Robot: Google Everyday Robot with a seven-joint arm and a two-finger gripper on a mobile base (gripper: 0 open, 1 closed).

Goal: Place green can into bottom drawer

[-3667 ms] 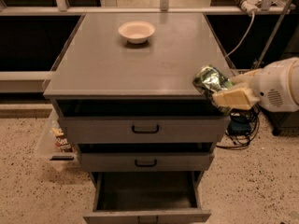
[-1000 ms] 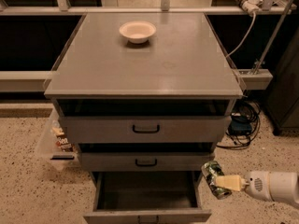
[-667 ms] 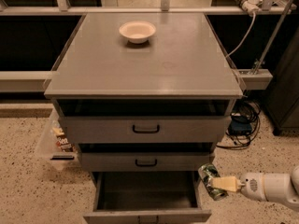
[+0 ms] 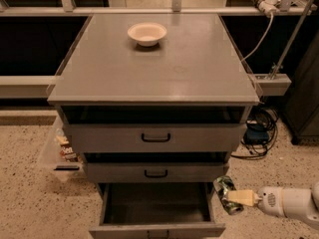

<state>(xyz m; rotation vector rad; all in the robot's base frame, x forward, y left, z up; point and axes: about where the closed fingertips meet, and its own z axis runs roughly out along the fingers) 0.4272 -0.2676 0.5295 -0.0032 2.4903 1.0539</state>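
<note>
The green can (image 4: 225,191) is a small shiny green and white can, tilted, held in my gripper (image 4: 238,198) at the lower right. My gripper's cream fingers (image 4: 241,197) are shut on it, with the white arm reaching in from the right edge. The can hangs just outside the right side wall of the bottom drawer (image 4: 157,229), about level with its rim. The bottom drawer is pulled open, showing a dark interior, below two shallower drawers with black handles.
A round cream bowl (image 4: 147,33) sits at the back of the grey cabinet top (image 4: 164,68). A clear bin with snack packets (image 4: 62,151) stands on the floor at the left. Cables and a blue device (image 4: 256,133) lie on the floor at the right.
My gripper has carried the can from the cabinet top's right edge down beside the open bottom drawer, and in the last second held it about in place by the drawer's side wall.
</note>
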